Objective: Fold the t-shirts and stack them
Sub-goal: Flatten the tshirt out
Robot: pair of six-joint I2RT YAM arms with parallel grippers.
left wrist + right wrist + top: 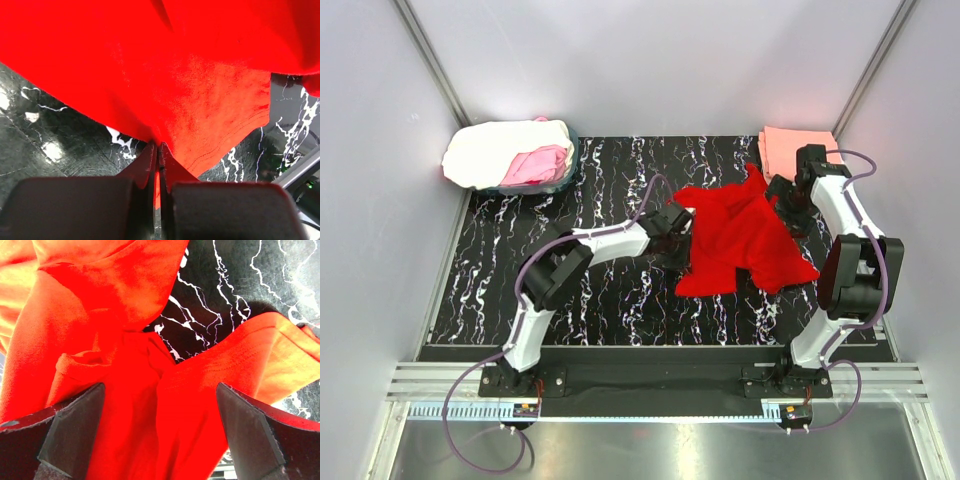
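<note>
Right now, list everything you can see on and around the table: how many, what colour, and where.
red t-shirt: one, bright red, crumpled on the right half of the table
folded shirt pile: one, salmon-pink, far right corner; number of layers unclear
basket: one, dark rim, far left corner
white cloth: one heap, cream-white, filling the basket
pink shirt: one, pink, in the basket on the white cloth
table top: one, black with white marbling
left pincer: one, black, shut on the red t-shirt's left edge
right pincer: one, black, open, over the red t-shirt's far right part
</note>
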